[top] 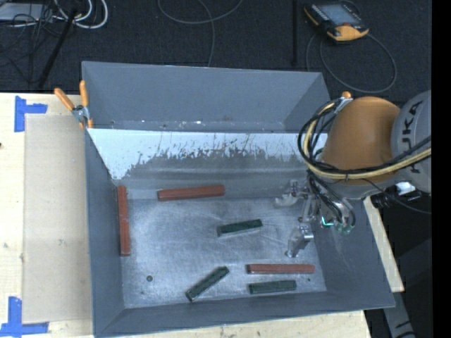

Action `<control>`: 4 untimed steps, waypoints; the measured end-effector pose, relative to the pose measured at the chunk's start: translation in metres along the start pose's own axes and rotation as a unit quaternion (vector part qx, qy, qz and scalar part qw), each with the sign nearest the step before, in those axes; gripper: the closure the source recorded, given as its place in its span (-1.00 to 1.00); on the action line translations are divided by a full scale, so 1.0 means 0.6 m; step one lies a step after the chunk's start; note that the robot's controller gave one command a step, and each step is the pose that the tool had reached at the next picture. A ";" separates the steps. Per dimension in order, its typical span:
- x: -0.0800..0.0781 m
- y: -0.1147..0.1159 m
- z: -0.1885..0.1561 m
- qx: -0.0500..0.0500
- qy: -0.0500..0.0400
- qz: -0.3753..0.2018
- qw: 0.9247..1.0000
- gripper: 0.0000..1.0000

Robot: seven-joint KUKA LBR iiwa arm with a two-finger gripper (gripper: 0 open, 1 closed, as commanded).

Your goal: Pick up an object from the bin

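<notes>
Arm (pixel 363 143) angled down, tip near front-right red-brown bar (pixel 280 267).

Quick rundown of the clutter lying behind my bin (pixel 211 111), out on the dark floor (pixel 254 44). Past the far right corner there's a handheld unit (pixel 337 20) lying flat, with an orange-yellow casing and a greyish face. A thin dark cable (pixel 392 62) runs off it and sweeps round in a wide curve toward the bin's right side. Further left, about midway along the far edge, a second thin cable (pixel 184 21) lies in a loose loop. In the far left corner sits a tangle of white cables (pixel 95 7), looped over each other, beside something dark and straight I can't make out.
</notes>
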State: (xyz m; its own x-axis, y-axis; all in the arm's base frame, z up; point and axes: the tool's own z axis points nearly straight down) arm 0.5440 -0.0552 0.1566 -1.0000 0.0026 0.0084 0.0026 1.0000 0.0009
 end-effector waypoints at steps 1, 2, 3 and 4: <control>-0.003 0.000 -0.007 0.000 -0.004 -0.001 1.000 -1.00; 0.079 -0.109 0.136 0.001 -0.007 0.003 1.000 1.00; 0.079 -0.109 0.136 0.001 -0.007 0.003 1.000 1.00; 0.050 -0.054 -0.053 0.001 -0.006 -0.159 0.987 1.00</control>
State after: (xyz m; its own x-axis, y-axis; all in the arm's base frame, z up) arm 0.5142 -0.0875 0.1885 -0.9499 -0.3124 -0.0037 -0.3124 0.9500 -0.0009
